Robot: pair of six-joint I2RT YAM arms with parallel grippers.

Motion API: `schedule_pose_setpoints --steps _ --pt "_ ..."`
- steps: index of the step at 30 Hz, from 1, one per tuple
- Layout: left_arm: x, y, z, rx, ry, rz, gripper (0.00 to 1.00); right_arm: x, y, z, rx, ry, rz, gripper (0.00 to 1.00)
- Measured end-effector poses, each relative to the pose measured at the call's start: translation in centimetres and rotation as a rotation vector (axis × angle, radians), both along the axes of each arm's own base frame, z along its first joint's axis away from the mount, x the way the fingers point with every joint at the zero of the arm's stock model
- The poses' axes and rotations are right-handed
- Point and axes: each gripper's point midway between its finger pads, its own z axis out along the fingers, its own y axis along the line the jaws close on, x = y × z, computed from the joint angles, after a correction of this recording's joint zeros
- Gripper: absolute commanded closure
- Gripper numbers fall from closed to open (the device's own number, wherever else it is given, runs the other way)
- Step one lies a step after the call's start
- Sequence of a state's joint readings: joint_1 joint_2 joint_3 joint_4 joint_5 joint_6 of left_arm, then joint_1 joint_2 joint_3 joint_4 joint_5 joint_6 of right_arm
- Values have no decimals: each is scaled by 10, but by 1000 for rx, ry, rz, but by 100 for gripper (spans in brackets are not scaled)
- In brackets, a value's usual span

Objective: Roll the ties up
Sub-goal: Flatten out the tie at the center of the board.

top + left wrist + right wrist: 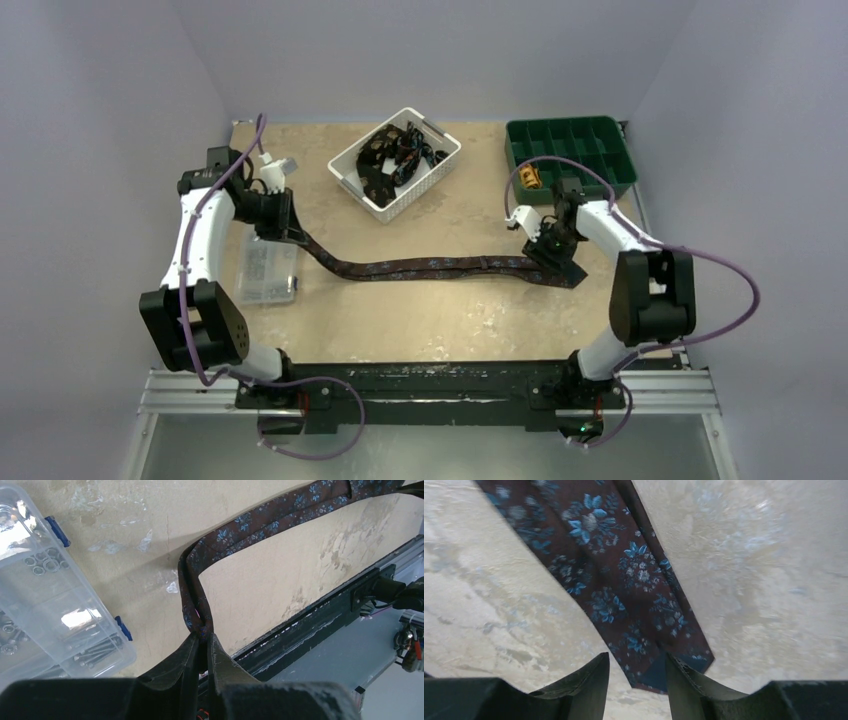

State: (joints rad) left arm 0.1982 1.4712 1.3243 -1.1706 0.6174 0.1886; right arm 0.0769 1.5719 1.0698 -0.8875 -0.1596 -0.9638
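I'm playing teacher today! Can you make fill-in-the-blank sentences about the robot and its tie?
The tie has little ___ flowers. The left gripper pinches the ___. The compartment tray is ___. The clear box lies beside the ___ arm.
Missing words: blue; tie; green; left.

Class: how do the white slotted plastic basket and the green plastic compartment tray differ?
The white slotted plastic basket is one open bin; the green plastic compartment tray is divided into cells. The basket holds dark ties; the tray looks nearly empty. The basket sits skewed, the tray square. Both are rectangular.
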Motion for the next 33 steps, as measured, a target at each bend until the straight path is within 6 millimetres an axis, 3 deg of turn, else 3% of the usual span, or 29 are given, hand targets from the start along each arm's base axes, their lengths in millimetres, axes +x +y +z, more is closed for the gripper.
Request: schedule_pose_setpoints --steps 5,8,10,12,15,17,21,24,27,30,33 --pt "-1 -2 1 -10 -5 -17 89 -5 -15 -46 -92 93 -102 63" --pt "-3 -1 1 -8 -3 -23 77 3 -26 -46 -152 52 -141 64" --pt "-4 0 1 -6 -4 -29 64 6 -41 -46 -196 30 -165 64" --pt "-4 1 1 -6 -5 -30 49 10 -64 -45 -240 11 -202 64" --pt "-7 2 0 -15 -21 -35 42 17 -109 -43 -311 -16 -273 63" --pt "-12 1 -1 -22 -39 -49 27 21 -139 -42 -361 -31 -311 62" --pt "-21 -8 -1 -6 -172 -182 26 29 -173 -39 -419 -47 -329 61" --pt "-33 -30 -8 81 -322 -405 27 33 -176 -38 -421 -46 -301 61" --pt "-49 -75 -13 99 -428 -689 30 36 -174 -37 -395 -38 -280 59" --pt "-45 -112 -20 95 -469 -850 31 42 -166 -33 -290 -23 -273 45" --pt "-26 -144 -31 88 -471 -919 34 53 -154 -15 -146 -23 -268 36"
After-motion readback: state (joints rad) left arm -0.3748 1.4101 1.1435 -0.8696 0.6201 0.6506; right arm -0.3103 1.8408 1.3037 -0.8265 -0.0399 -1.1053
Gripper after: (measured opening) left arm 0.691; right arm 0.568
